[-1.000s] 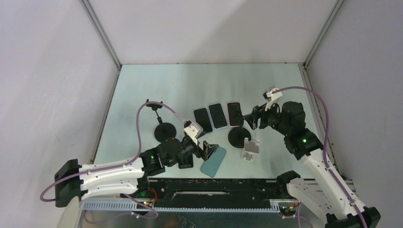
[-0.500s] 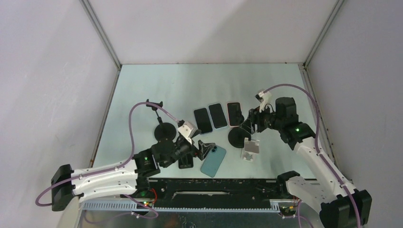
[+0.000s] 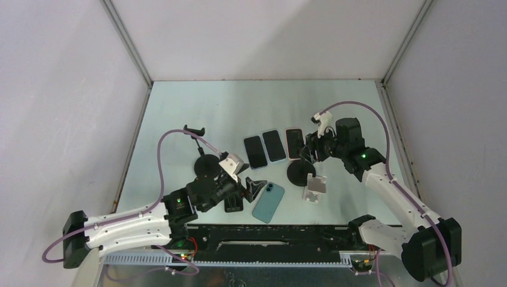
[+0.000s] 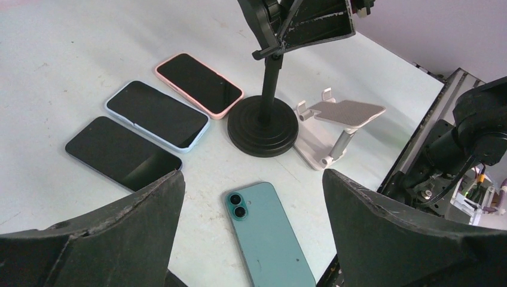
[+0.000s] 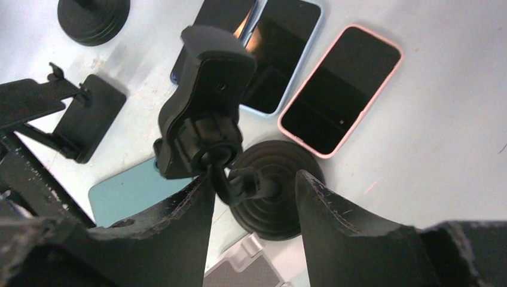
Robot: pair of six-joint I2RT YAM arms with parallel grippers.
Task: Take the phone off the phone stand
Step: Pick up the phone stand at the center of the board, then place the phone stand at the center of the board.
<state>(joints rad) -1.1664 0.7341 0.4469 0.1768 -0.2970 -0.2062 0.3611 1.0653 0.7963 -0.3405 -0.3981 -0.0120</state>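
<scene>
One stand neck (image 5: 234,181) between fingers of right pincer (image 5: 253,182); overhead: hidden

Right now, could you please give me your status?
Left gripper open, empty, above teal phone. Phone flat on table, unmounted. Right gripper open, jaws straddling empty black stand.

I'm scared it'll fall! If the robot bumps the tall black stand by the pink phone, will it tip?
Probably not: the black stand has a wide round base that looks heavy. Its clamp sits high on a thin pole, so a push there might rock it.
</scene>
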